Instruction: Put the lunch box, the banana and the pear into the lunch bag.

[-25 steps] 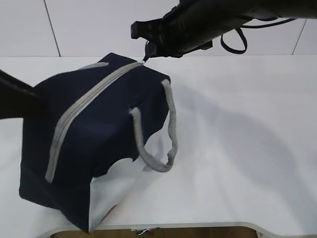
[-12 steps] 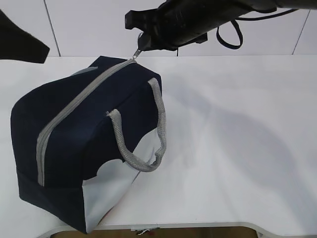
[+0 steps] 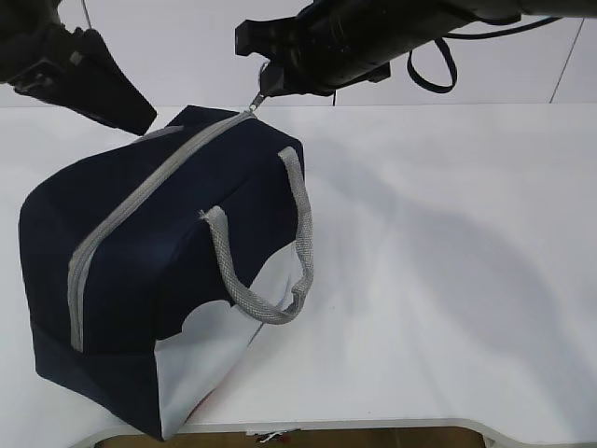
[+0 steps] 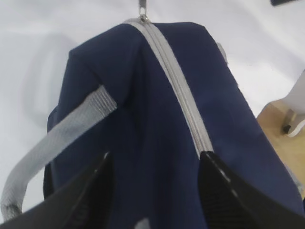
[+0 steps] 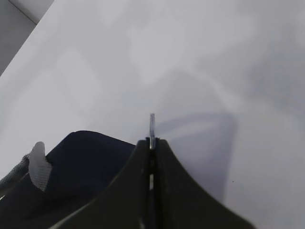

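Observation:
The navy lunch bag (image 3: 159,271) stands on the white table with its grey zipper (image 3: 140,201) closed along the top. My right gripper (image 3: 266,84) is shut on the zipper's ring pull (image 3: 256,98) at the bag's far end; the pull (image 5: 152,125) sticks out between the closed right gripper (image 5: 151,143). My left gripper (image 3: 140,117) hangs open above the bag's far left top. In the left wrist view the left gripper (image 4: 155,164) is empty over the bag (image 4: 147,119). The lunch box, banana and pear are out of view.
A grey webbing handle (image 3: 270,271) loops down the bag's near side, another (image 4: 62,138) on the other side. The table's front edge (image 3: 373,425) is close to the bag. A pale wooden surface (image 4: 281,129) shows beyond the table.
The bag's top has shifted a little to the left. My left arm has moved from the bag's upper left side to above its far left top. My right gripper still holds the pull.

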